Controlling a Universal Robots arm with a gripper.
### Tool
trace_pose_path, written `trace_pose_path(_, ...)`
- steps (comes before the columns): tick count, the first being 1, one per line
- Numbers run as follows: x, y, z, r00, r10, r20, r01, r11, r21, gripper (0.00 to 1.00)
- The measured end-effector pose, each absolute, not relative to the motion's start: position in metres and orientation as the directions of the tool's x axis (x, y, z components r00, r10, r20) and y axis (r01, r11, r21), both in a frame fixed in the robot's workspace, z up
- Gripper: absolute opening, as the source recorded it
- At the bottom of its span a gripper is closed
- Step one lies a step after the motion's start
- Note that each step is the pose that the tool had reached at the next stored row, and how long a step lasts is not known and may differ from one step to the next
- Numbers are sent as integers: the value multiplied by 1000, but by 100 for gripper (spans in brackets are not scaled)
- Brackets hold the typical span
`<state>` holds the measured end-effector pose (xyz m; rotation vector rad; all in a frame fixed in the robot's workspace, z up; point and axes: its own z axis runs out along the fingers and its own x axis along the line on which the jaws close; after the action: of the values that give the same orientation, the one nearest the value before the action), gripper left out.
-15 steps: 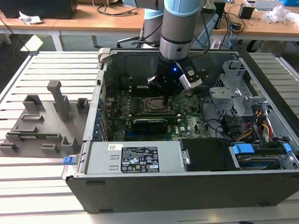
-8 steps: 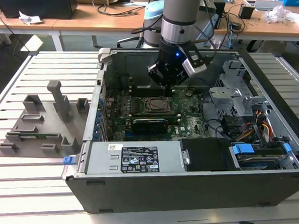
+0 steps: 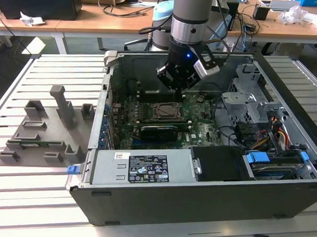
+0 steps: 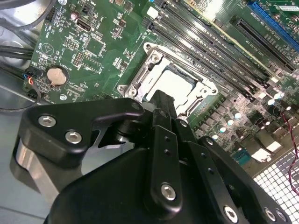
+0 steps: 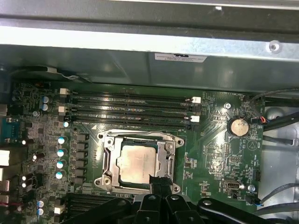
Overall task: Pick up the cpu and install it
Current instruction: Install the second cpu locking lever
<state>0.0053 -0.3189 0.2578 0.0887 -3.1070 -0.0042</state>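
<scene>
Arm upright, pincer (image 3: 176,88) poised above cpu (image 5: 138,162) seated in socket (image 5: 108,156).

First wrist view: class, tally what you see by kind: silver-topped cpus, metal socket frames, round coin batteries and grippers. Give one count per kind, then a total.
cpu: 1
socket frame: 1
coin battery: 1
gripper: 1
Total: 4

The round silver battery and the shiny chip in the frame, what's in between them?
In the first wrist view, between the coin battery and the cpu lie the socket frame's metal edge and bare green motherboard with tiny parts.
</scene>
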Motion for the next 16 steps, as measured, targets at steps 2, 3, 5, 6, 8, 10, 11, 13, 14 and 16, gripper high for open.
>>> trace_pose_path(2, 5, -319, 258, -998, -57, 33, -57, 998, 4, 11)
trace_pose_path(3, 5, -319, 258, -998, -57, 33, -57, 998, 4, 11)
trace_pose_path(5, 5, -319, 258, -998, -57, 33, -57, 998, 4, 11)
trace_pose_path(6, 5, -320, 258, -998, -57, 33, -57, 998, 4, 11)
trace_pose_path(8, 5, -321, 258, -998, -57, 33, -57, 998, 4, 11)
trace_pose_path(10, 5, -327, 258, -998, -57, 33, -57, 998, 4, 11)
trace_pose_path(11, 5, -330, 258, -998, -57, 33, -57, 998, 4, 11)
trace_pose_path(13, 5, -342, 257, -998, -57, 33, -57, 998, 4, 11)
trace_pose_path(14, 5, -351, 257, -998, -57, 33, -57, 998, 4, 11)
trace_pose_path(16, 0, -365, 255, -998, -58, 31, -57, 998, 42, 11)
